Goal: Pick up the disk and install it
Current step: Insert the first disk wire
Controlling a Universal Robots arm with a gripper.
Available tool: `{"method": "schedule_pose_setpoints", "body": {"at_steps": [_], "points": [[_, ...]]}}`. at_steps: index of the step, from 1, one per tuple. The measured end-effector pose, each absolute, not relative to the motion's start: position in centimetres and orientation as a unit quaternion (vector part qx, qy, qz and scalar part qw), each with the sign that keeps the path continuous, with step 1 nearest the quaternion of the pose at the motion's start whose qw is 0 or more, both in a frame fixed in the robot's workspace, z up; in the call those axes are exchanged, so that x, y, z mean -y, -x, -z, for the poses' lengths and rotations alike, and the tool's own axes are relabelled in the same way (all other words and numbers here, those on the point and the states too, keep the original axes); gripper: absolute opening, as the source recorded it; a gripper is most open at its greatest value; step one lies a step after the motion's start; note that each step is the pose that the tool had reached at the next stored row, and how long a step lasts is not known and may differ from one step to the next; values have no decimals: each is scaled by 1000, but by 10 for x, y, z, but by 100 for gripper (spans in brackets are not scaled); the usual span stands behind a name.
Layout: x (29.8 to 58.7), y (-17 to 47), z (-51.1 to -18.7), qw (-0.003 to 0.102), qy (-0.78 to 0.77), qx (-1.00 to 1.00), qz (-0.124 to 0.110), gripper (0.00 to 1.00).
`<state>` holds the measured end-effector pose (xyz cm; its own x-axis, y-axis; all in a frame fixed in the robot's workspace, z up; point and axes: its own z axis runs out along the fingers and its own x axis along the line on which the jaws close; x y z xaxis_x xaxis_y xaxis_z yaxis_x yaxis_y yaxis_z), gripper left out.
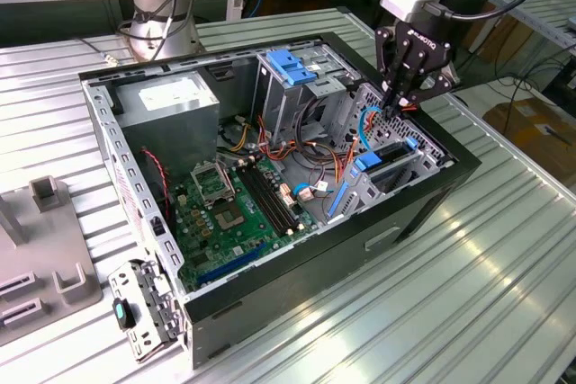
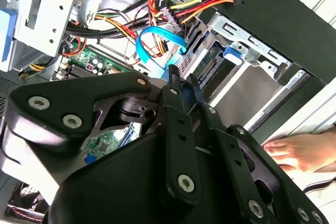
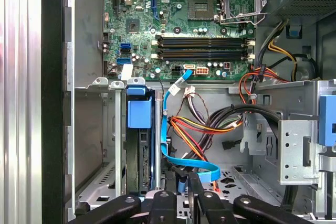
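Table [image 1: 504, 249]: a ribbed metal top, on which the open computer case is laid.
Computer case [image 1: 297, 269]: set on its side with the cover off, so that the inside is exposed.
Mainboard [image 3: 178, 19]: seen flat on the floor of the case, with wire bundles run past its edge.
Drive cage [image 1: 402, 174]: a metal frame at the case's front end, by the exterior view's right.
Disk [image 3: 140, 150]: stood on edge inside a slot of the cage, with its blue rail end turned toward the mainboard.
Claw [image 1: 396, 107]: held just above the cage with its fingers drawn together. Nothing is seen gripped.
Blue cable [image 3: 170, 103]: draped loose beside the disk, and its lower loop is passed close by the claw's tips.
Done: the pick-up and the placing in the cage are judged finished.
Left: full seating cannot be confirmed, and no cable is seen joined to the disk.
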<state>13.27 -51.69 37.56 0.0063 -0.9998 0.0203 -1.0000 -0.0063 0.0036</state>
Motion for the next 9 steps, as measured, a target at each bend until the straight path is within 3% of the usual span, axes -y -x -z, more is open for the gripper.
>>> {"method": "schedule_pose_setpoints", "body": {"at_steps": [9], "points": [[517,-132,-373,8,-709,705,-6,22]]}}
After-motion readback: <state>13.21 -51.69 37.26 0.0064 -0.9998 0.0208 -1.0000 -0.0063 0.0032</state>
